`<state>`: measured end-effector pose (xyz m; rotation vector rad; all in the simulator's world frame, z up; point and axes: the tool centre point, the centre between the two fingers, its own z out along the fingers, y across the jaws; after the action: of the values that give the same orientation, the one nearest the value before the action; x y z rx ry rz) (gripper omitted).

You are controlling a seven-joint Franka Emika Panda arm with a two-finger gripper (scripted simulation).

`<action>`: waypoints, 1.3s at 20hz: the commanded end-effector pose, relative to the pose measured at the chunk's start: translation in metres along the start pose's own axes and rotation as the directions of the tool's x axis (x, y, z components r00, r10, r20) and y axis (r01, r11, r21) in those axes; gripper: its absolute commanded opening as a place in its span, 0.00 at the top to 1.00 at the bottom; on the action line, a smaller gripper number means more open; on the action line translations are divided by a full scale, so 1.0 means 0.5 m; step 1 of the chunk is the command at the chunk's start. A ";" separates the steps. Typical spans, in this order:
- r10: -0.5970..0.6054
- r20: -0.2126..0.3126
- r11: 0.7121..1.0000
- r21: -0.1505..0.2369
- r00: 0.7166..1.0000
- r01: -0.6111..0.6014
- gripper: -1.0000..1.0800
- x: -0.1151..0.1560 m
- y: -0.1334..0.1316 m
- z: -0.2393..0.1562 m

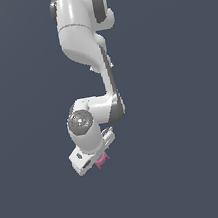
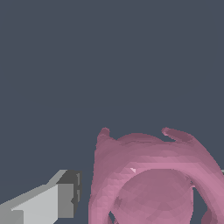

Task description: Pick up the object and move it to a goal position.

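Note:
The object (image 1: pixel 103 159) is a tiny pink cup-like thing with a ring top and stubby legs. In the exterior view it pokes out from under the white hand of my gripper (image 1: pixel 96 159), which hides most of it. In the wrist view the object (image 2: pixel 148 179) fills the near field, its round hollow facing the camera. One grey fingertip (image 2: pixel 65 199) stands beside it with a gap between. The other finger is hidden behind the object. The jaws stand wide open around it.
The white arm (image 1: pixel 83 39) reaches down from the top of the exterior view, its elbow (image 1: pixel 113 105) just above the hand. Plain dark grey-blue ground lies all around in both views. No goal marker shows.

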<state>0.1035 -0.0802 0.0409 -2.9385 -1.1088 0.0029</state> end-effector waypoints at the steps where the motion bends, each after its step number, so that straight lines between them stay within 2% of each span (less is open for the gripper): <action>1: 0.000 -0.001 1.000 -0.002 1.000 0.000 0.04 0.002 0.002 0.006; 4: 0.000 -0.001 1.000 -0.002 1.000 0.000 0.04 0.003 0.003 0.002; 5: 0.000 -0.001 1.000 -0.002 1.000 0.000 1.00 0.003 0.003 0.002; 18: 0.000 -0.001 1.000 -0.002 1.000 0.000 1.00 0.003 0.001 -0.003; 26: 0.000 -0.001 1.000 -0.002 1.000 0.000 1.00 0.005 -0.015 -0.064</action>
<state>0.1012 -0.0746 0.0641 -2.9386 -1.1091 0.0023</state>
